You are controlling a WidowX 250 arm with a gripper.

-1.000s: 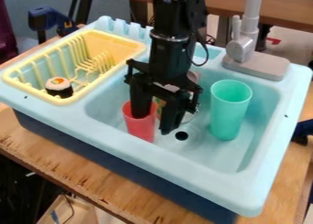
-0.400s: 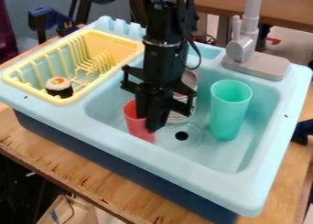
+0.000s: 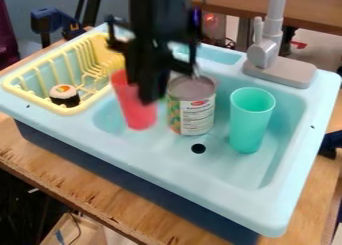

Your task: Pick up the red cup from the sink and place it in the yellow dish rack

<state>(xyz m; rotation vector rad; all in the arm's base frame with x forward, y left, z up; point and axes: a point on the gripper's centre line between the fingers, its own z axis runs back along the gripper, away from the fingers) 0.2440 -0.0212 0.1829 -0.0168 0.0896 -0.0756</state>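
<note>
The pincer (image 3: 148, 91) pinches 1 red cup (image 3: 137, 114) above the sink (image 3: 220, 175); lifting looks done, release remains

Black robot arm (image 3: 159, 19), dark from top to tip.
A thick, column-like section leads down to a wider, angular crossbar (image 3: 179, 65) with jutting ends, above long, blocky black jaws.

Workshop or lab setting, indicated by a clamp (image 3: 50, 20) and a toy sink (image 3: 230, 175) on a plywood desk (image 3: 87, 181).
</note>
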